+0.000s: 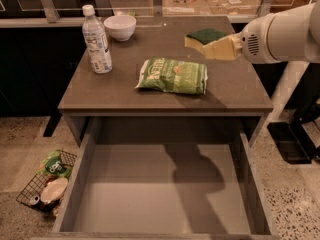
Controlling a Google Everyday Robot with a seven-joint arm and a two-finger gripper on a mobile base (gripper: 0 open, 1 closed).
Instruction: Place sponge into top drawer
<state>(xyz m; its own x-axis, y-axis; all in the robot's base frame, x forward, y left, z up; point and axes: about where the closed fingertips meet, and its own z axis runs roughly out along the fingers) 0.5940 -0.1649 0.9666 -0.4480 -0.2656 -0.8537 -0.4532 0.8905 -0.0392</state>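
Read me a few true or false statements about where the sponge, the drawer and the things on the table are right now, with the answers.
1. The sponge is gripped by the end effector above the table. True.
2. The top drawer is closed. False: it is pulled open in front of the table.
3. The water bottle lies on its side. False: it stands upright on the table's left part.
4. The green snack bag lies flat near the table's middle. True.
5. The white bowl sits in the drawer. False: it stands on the table, behind the bottle.
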